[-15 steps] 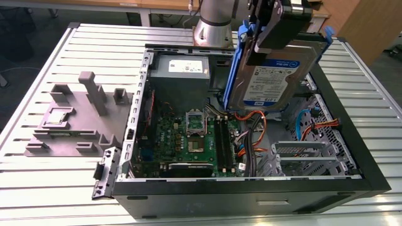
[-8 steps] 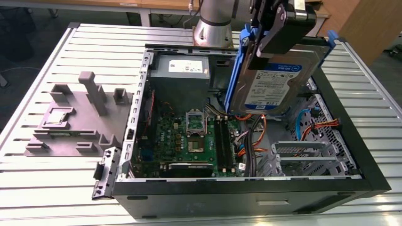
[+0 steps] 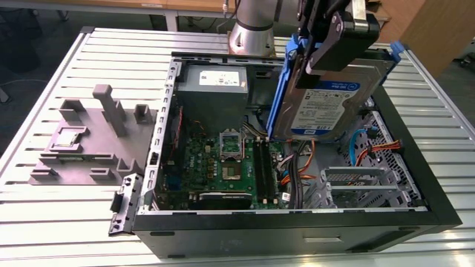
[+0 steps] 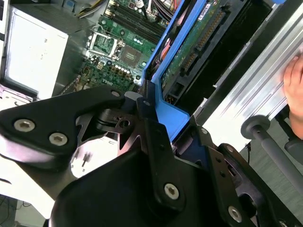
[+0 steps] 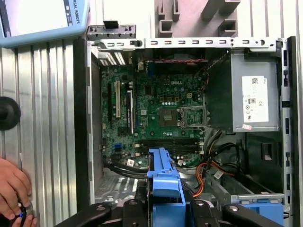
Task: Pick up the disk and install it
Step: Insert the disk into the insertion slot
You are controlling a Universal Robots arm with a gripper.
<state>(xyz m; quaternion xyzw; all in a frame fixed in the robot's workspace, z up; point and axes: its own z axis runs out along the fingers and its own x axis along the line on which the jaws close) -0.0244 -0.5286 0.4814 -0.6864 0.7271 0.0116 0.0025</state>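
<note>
I saw my black claw (image 3: 332, 53) pinching the upper end of the flat silver rectangular disk (image 3: 326, 105) by its blue plastic carrier, the disk hanging directly beneath the claw, long axis near upright, over the open black computer case (image 3: 297, 236).

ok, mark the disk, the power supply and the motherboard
the disk (image 3: 326, 111), exterior view, on its white-and-blue label
the power supply (image 5: 254, 99), first wrist view, on its white sticker
the motherboard (image 5: 147, 101), first wrist view, bare green board
</note>
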